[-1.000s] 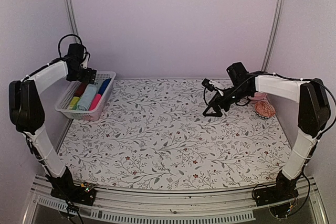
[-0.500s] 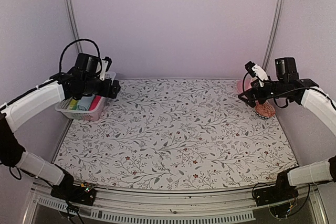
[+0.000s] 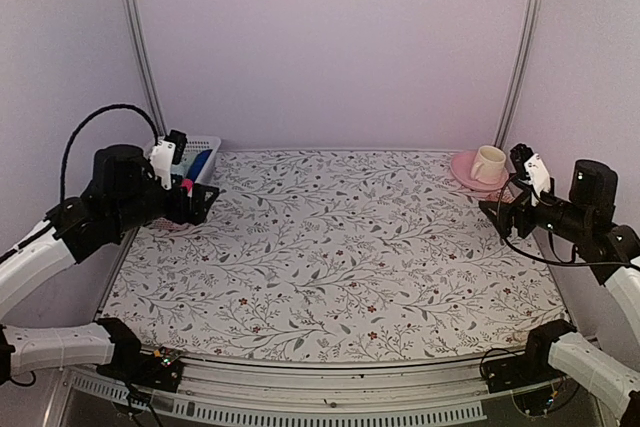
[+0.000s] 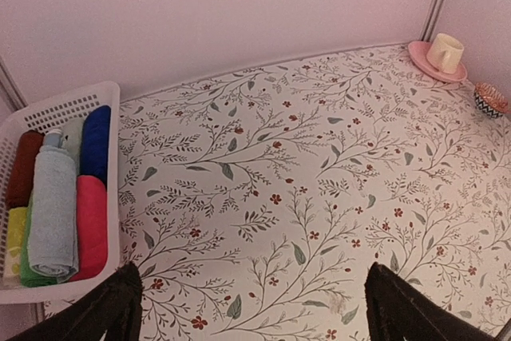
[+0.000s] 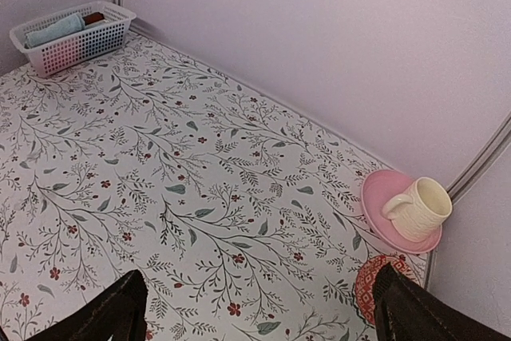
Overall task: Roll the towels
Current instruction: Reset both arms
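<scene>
The two towels lie rolled in a white basket at the table's far left. The pale blue towel rests on top, and the bright pink towel lies beside it on the right. In the right wrist view the pale blue towel shows over the rim of the basket. My left gripper hovers just in front of the basket, open and holding nothing. My right gripper hangs at the right side of the table, open and with nothing in it.
The basket also holds a dark blue roll, a red roll, a yellow roll and a green roll. A cream cup on a pink saucer stands at the back right, with a red patterned bowl in front of it.
Both arms have moved up. The left gripper left the basket's top; the right one drew from the table's middle to the right. Both stayed open.
</scene>
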